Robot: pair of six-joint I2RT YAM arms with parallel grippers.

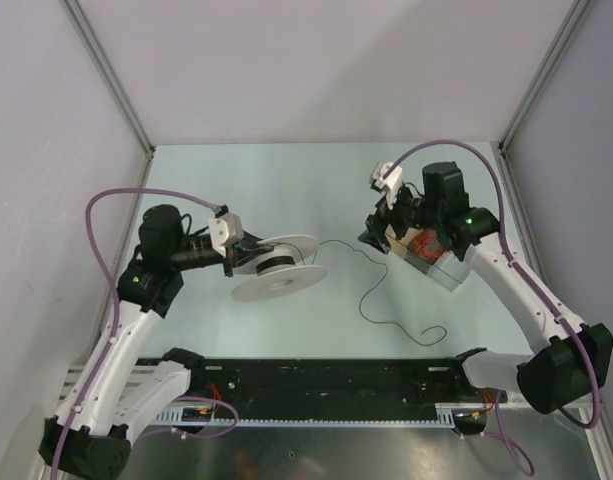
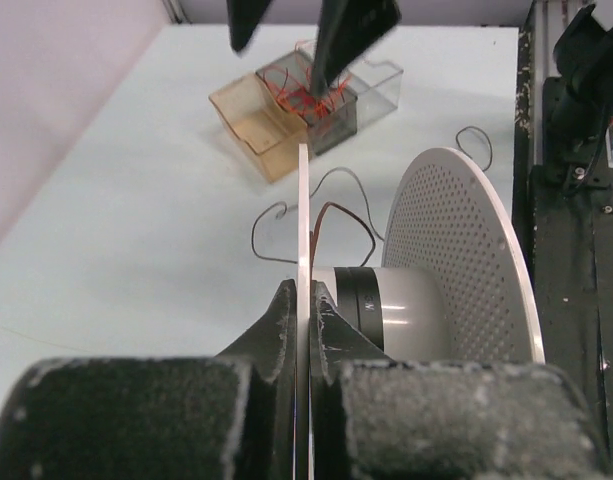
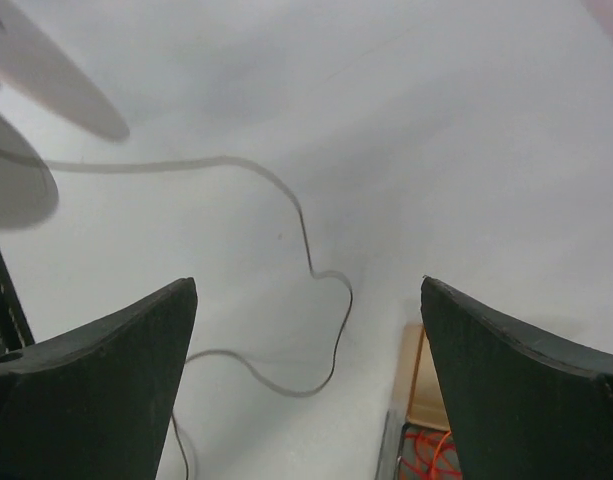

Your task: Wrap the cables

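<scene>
My left end effector (image 2: 304, 300) is clamped tight on the thin rim of one flange of the white spool (image 2: 456, 260). My right end effector (image 3: 306, 390) is spread wide with nothing in it, above the counter (image 1: 286, 190). The thin dark wire (image 3: 308, 245) lies loose on the counter below the gap between its fingers and curls back to the spool. A clear box (image 2: 371, 90) sits just beside it.

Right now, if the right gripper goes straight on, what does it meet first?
Probably the wire, whose loop lies on the table straight ahead of the open right gripper. Depth is unclear; it may touch bare table instead.
</scene>
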